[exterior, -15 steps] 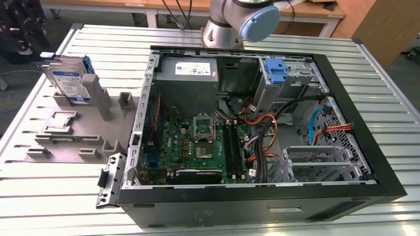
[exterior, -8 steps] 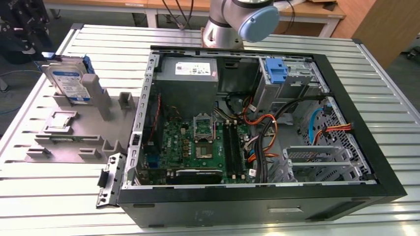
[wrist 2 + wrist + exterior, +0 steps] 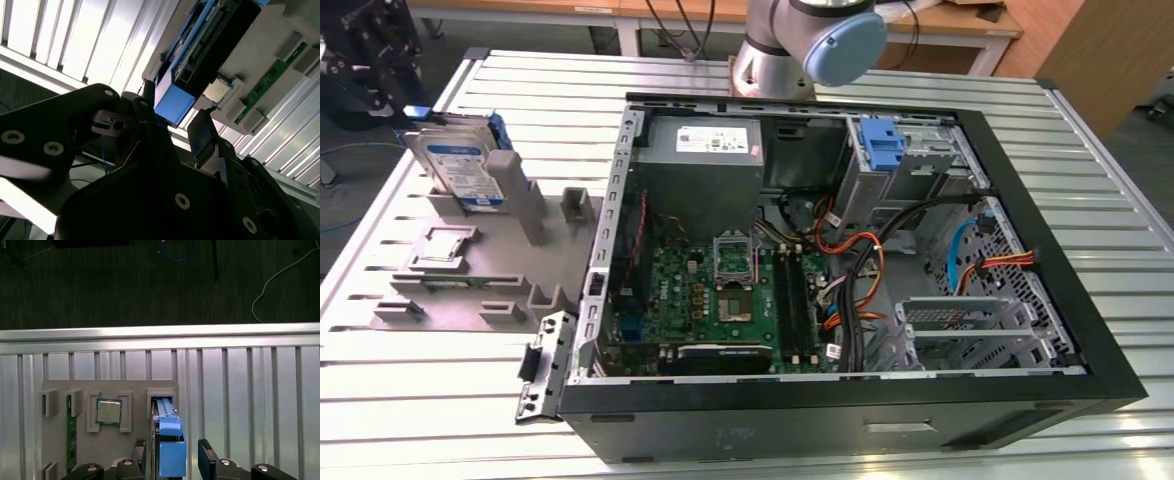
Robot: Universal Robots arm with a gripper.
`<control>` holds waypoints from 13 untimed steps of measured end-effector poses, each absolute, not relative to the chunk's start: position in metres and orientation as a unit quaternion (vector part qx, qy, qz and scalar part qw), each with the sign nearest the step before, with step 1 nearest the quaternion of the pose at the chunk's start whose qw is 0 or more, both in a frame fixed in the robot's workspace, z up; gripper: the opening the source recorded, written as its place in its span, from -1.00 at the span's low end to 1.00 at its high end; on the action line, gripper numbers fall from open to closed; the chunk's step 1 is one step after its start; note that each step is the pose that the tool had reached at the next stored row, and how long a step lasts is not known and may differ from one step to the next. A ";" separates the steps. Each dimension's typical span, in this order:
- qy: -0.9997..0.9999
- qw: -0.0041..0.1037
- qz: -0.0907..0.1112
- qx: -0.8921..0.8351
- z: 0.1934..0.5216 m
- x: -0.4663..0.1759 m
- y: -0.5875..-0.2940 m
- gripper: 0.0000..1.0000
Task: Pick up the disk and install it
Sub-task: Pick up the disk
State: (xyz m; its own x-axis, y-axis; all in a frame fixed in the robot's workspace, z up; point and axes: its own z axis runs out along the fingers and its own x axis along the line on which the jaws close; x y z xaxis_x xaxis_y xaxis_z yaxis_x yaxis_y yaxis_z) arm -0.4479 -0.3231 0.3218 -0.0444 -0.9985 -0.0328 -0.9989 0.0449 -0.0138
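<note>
Currently, a ribbed metal surface is seen carrying an open computer case, laid on its side with board, cables and drive cages exposed. The arm base is mounted at the far edge of the surface, behind the case. A blue bracket is seated in a cage at the case's far end.

A grey holder is placed on the surface just beside the case, toward the exterior view's left. The disk is stood upright on edge in a slot at the holder's far end, with its white and blue label visible. It is well apart from the drive cages and not installed.

In the first wrist view the disk is seen edge-on, seated in its slot in the holder.

The gripper is held open and set astride the disk, with one finger on each side of the blue carrier. A gap is seen on both sides, narrower on one, and nothing is gripped. In the second wrist view the gripper is likewise shown with the carrier's blue end between the fingers.

A processor chip is set in a recess of the holder near the disk slot. A green memory stick is stood in a slot just past the chip.
</note>
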 end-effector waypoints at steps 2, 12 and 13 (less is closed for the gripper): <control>0.723 0.017 0.006 -0.691 0.318 -0.448 -0.323 0.07; 0.724 0.017 0.006 -0.690 0.300 -0.448 -0.323 0.07; 0.724 0.017 0.006 -0.690 0.298 -0.448 -0.323 0.07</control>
State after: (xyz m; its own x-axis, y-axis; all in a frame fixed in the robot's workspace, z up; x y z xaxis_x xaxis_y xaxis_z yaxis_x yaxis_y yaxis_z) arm -0.4481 -0.3229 0.2983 -0.0476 -0.9983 -0.0327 -0.9988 0.0481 -0.0137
